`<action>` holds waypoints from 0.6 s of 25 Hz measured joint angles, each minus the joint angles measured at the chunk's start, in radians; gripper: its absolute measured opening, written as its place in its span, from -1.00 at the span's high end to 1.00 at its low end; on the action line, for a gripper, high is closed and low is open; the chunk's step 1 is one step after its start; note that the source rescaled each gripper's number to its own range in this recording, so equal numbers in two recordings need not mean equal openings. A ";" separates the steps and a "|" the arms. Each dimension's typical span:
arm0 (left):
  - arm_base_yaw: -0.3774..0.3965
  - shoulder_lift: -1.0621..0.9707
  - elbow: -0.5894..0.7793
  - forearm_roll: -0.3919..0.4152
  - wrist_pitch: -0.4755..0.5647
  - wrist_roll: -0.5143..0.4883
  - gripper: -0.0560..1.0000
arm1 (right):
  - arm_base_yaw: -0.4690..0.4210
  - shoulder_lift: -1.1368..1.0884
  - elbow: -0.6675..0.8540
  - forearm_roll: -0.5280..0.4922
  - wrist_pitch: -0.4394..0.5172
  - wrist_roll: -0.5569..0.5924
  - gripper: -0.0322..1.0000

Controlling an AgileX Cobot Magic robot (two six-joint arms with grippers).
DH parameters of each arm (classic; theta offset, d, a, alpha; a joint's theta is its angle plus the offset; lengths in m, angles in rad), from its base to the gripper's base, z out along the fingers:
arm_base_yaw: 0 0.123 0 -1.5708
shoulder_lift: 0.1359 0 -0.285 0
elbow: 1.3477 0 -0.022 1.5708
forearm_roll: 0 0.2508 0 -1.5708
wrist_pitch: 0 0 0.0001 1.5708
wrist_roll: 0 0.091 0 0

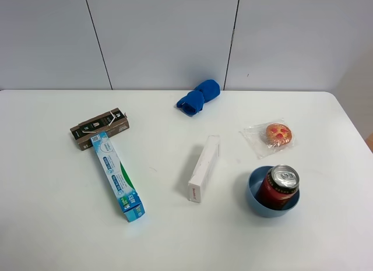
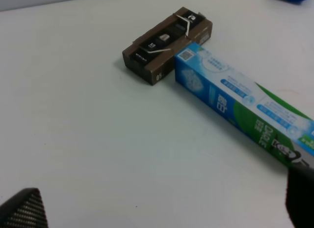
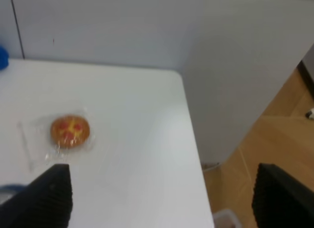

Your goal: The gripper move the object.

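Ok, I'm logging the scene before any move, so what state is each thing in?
red can: upright, inside the bowl, tab shut.
blue bowl: upright on the table, holding the can.
toothpaste box: lying flat, one end touching the brown box.
brown box: lying flat.
white box: lying on its side.
wrapped pastry: sealed, flat.
blue cloth: bunched up.

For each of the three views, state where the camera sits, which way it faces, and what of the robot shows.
Exterior high: mounted above, looking down at the table; no robot parts show.
Left wrist: on the left arm, facing the toothpaste box; dark fingertips at the edges.
Right wrist: facing the wrapped pastry; fingertips apart.
Shared: the pastry and the toothpaste box also show from above.
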 joint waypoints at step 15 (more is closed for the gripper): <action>0.000 0.000 0.000 0.000 0.000 0.000 -1.00 | 0.000 -0.358 0.426 0.130 -0.033 0.022 0.46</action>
